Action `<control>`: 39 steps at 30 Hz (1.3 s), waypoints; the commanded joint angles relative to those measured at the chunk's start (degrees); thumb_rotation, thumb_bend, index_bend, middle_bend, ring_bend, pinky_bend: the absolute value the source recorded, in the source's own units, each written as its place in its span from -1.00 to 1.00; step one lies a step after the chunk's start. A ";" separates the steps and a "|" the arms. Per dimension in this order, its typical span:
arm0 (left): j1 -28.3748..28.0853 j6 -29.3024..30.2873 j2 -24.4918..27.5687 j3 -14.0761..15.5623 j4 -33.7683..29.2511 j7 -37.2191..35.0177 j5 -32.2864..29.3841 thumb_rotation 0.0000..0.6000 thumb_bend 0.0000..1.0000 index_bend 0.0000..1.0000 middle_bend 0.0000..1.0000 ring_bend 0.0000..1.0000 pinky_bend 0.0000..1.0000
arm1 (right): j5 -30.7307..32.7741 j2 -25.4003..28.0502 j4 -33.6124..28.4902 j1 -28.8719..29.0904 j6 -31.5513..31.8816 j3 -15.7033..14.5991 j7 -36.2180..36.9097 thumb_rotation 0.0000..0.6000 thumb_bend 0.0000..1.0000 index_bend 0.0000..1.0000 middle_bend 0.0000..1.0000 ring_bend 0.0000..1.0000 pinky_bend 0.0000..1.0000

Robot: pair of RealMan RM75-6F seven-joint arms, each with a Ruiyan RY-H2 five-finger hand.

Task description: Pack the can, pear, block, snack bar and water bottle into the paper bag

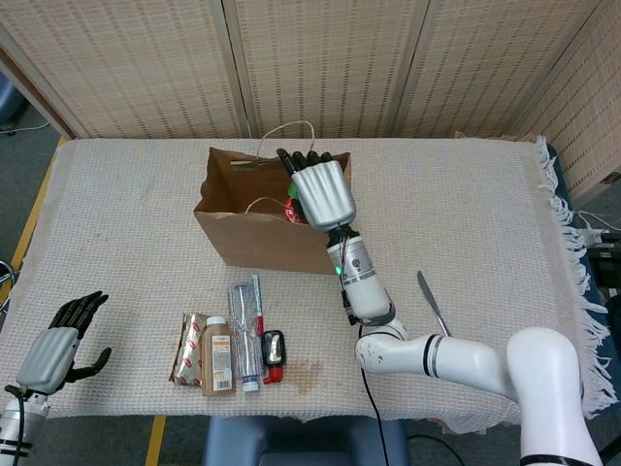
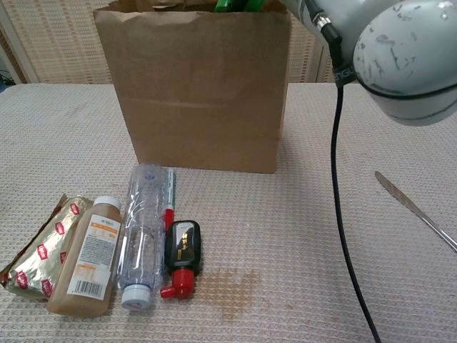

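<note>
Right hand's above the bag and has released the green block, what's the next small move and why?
Probably draw back, as the hand has already opened: the right hand sits over the open brown paper bag, a sliver of the green block shows at its rim, and the red can already lies inside.

right hand over paper bag mouth
</note>
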 commanded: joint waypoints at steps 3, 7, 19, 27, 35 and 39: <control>0.00 -0.01 -0.01 0.03 -0.05 0.06 0.02 1.00 -0.25 -1.00 -1.00 -1.00 -0.90 | 0.73 2.69 -5.01 -1.15 1.84 1.82 -0.06 1.00 -0.93 -1.00 -0.74 -0.88 -0.42; 0.06 0.08 0.03 -0.01 -0.17 0.10 -0.09 1.00 -0.26 -1.00 -1.00 -1.00 -0.90 | -1.63 6.57 -11.86 -3.72 4.52 2.48 2.35 1.00 -0.93 -1.00 -0.74 -0.88 -0.43; 0.14 0.13 -0.13 0.21 -0.44 1.15 0.10 1.00 -0.25 -1.00 -1.00 -1.00 -0.90 | -25.90 30.94 -39.54 -28.25 16.55 -15.57 13.36 1.00 -0.93 -1.00 -0.74 -0.88 -0.49; 0.26 0.50 -0.42 0.50 -0.55 2.51 0.76 1.00 -0.25 -1.00 -1.00 -1.00 -0.90 | -39.65 34.87 -35.01 -42.19 23.97 -29.99 23.11 1.00 -0.93 -1.00 -0.74 -0.88 -0.53; 0.05 0.88 -0.68 1.14 0.44 2.49 2.93 1.00 -0.25 -1.00 -1.00 -1.00 -0.90 | -46.88 27.61 -19.07 -51.86 32.40 -33.57 31.82 1.00 -0.93 -1.00 -0.74 -0.88 -0.54; -0.58 0.09 -0.55 2.34 1.57 2.33 5.35 1.00 -0.26 -1.00 -1.00 -1.00 -0.89 | -46.68 27.39 -18.89 -52.17 31.00 -32.40 34.13 1.00 -0.93 -1.00 -0.74 -0.88 -0.54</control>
